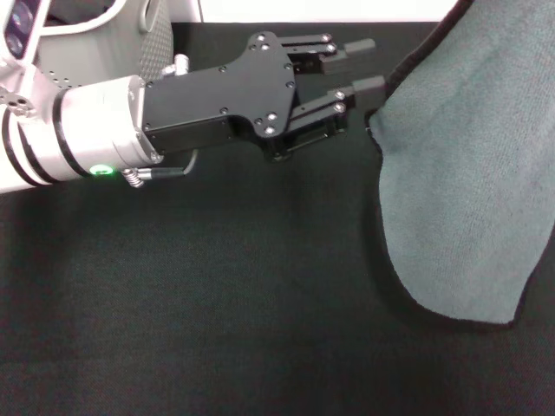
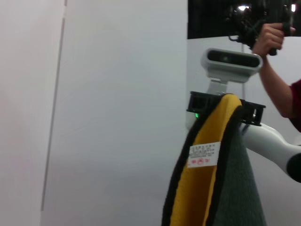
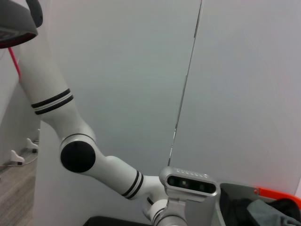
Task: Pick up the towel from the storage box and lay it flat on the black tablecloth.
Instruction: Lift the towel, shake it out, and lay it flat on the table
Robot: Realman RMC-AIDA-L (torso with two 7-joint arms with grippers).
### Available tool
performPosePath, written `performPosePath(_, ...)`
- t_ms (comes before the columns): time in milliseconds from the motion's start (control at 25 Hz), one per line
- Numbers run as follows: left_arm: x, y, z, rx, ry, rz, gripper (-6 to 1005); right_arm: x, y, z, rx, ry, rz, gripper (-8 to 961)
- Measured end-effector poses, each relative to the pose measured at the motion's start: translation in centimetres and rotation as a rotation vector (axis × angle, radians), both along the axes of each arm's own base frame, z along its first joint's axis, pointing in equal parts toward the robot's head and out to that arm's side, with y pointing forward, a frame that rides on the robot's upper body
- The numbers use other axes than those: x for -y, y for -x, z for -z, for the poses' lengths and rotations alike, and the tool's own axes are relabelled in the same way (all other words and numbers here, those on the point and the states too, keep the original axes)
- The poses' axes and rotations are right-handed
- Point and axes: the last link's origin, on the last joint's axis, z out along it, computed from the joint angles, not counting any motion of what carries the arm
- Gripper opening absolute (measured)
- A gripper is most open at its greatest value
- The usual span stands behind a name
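Observation:
The towel [image 1: 468, 173] hangs on the right of the head view, grey-teal side showing, its black-stitched lower edge just above the black tablecloth [image 1: 217, 303]. My left gripper [image 1: 377, 64] reaches in from the left, open, with its lower fingertip at the towel's near edge and nothing between its fingers. The left wrist view shows the towel [image 2: 202, 188] draped with its orange-yellow side and a white label, hanging from my right gripper [image 2: 225, 101], which is shut on its top. The storage box [image 1: 160, 43] shows behind the left arm at the back left.
A white strip runs along the table's far edge [image 1: 303, 10]. A person's arm [image 2: 277, 70] holding a device is behind the right arm in the left wrist view. The right wrist view shows my left arm [image 3: 80, 155] against a white wall.

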Motion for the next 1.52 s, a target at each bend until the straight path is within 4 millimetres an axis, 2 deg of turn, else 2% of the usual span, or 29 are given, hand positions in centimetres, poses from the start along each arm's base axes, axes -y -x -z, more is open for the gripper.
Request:
performPosePath(200,0.0,-0.3,0.1,0.012,-0.012,0.011,352,0.0,0.3,0.4,0.013,0.016,-0.011,18)
performPosePath(520,-0.4,-0.7,-0.2,0.039,-0.040,0.018,358,0.1,0.7,0.7,0.026,0.024,-0.031,19)
performPosePath(1520,-0.1,-2.6,2.1,0.046,0.023,0.075,399,-0.1,1.2,0.6,0.012,0.021,-0.042,21)
